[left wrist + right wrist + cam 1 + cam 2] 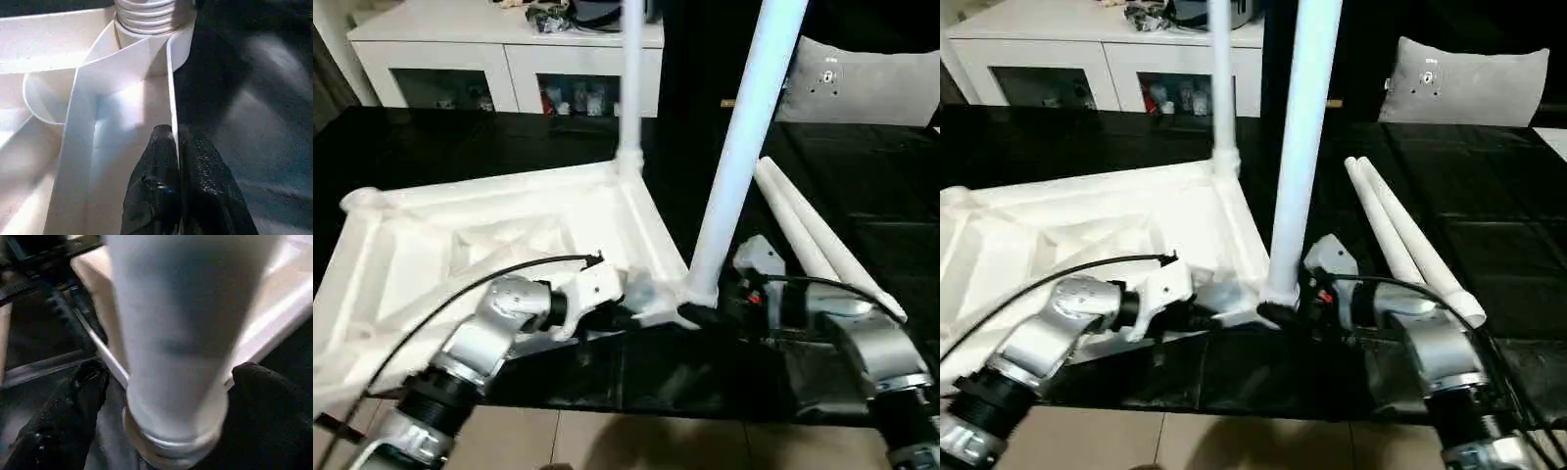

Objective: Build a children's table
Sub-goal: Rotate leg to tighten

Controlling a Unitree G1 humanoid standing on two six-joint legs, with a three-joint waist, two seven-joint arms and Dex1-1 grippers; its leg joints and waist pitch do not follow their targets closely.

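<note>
My left gripper (pixel 173 147) pinched the tabletop (pixel 509 230) rim beside the near-corner leg (pixel 734 166); my right gripper (pixel 166 382) stood wide around that leg, gripping nothing; steady the top, I judged.

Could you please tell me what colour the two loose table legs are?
The loose legs are plain white, clearest in the right eye view.

No words, numbers, brand names or labels can be read anywhere in these views. The grey cushion (pixel 1464 83) carries a small round mark (pixel 1429 65) near its upper left corner, possibly a logo or a button, but it is too small to make out. The items behind the glass doors of the white cabinet (pixel 509 59) are blurred, and any print on them is illegible.
</note>
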